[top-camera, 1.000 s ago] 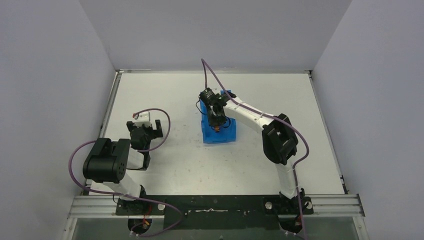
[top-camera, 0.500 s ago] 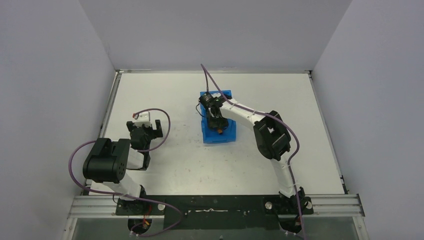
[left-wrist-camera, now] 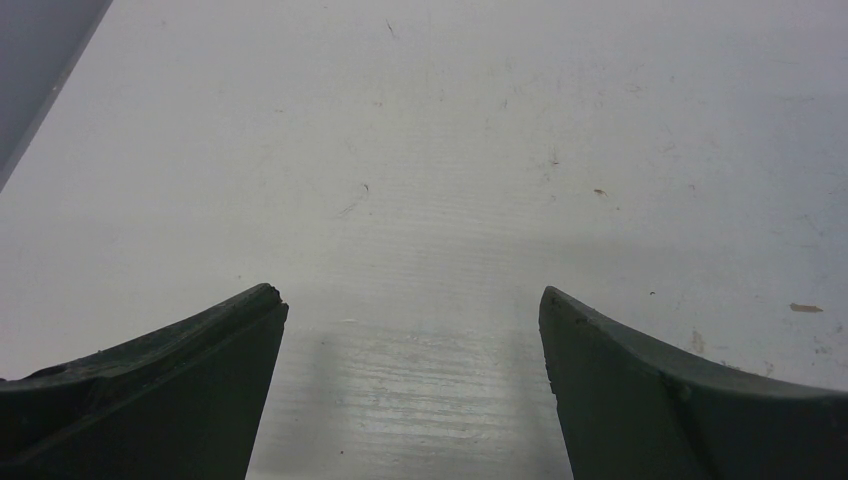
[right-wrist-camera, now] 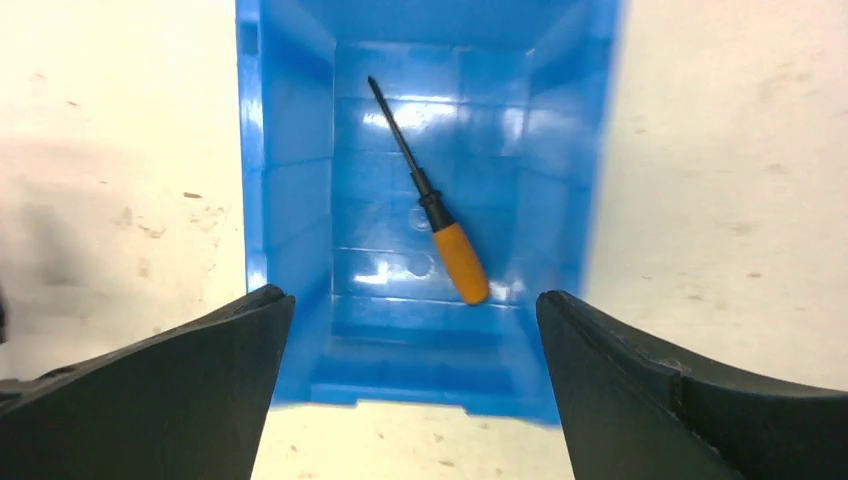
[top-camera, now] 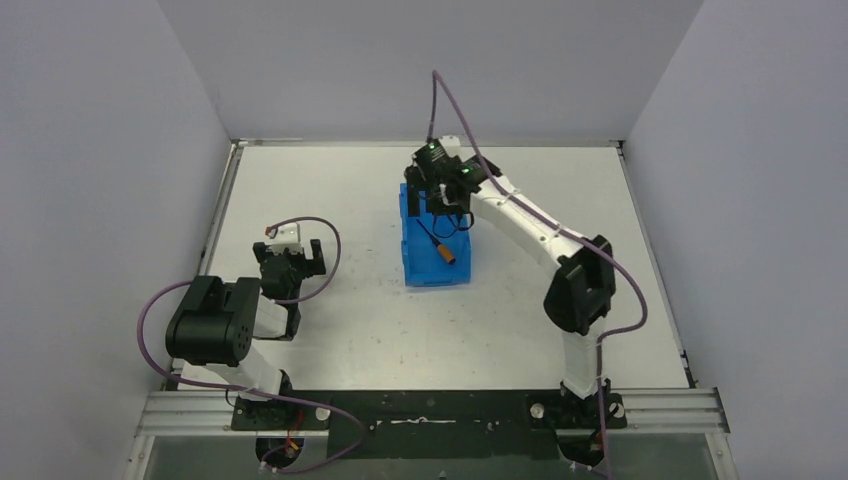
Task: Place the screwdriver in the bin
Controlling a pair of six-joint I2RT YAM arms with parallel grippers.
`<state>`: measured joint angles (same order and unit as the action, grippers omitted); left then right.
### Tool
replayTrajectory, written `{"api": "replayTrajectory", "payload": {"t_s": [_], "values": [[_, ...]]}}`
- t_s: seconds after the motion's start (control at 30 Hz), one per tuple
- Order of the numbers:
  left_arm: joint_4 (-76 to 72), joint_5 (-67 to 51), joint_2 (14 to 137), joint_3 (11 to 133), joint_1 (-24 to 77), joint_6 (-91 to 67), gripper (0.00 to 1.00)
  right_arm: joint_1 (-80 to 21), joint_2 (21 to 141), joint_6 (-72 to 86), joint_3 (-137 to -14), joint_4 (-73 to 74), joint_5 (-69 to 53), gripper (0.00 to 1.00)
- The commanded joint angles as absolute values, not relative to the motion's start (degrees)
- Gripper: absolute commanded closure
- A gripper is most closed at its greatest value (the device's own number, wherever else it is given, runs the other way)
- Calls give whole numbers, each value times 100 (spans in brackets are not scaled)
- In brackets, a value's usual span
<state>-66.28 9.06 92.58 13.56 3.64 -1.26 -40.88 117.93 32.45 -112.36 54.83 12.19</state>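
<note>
The right gripper [right-wrist-camera: 412, 298], a second ago low in the bin [right-wrist-camera: 290, 150] holding the screwdriver [right-wrist-camera: 432, 205], has let go and risen, jaws wide apart, leaving it lying diagonally on the bin's floor (task apparently done), while the left gripper [left-wrist-camera: 412, 300] idles, spread, over the table [left-wrist-camera: 450, 120].

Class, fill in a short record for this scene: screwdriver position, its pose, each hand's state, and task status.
screwdriver: lying flat on the floor of the bin, diagonal, orange handle toward the near end
right hand: open, above the bin, holding nothing
left hand: open, over the table, holding nothing
task status: looks done
</note>
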Motion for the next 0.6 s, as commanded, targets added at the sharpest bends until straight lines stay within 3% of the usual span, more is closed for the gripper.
{"api": "replayTrajectory", "payload": {"t_s": [0.0, 0.23, 0.4, 0.57], "values": [[-6944, 929, 9238, 1459, 352, -161, 3, -3586, 10165, 3128, -10569, 4903, 1448, 0], [-6952, 919, 9255, 1457, 343, -155, 3, -2275, 7552, 2762, -7071, 2510, 1766, 0], [-6961, 916, 9255, 1456, 343, -157, 3, -1137, 6103, 2458, -4522, 491, 1218, 0], [-6955, 914, 9254, 1455, 343, -153, 3, -999, 5141, 1691, -2661, -1233, 1126, 0]]}}
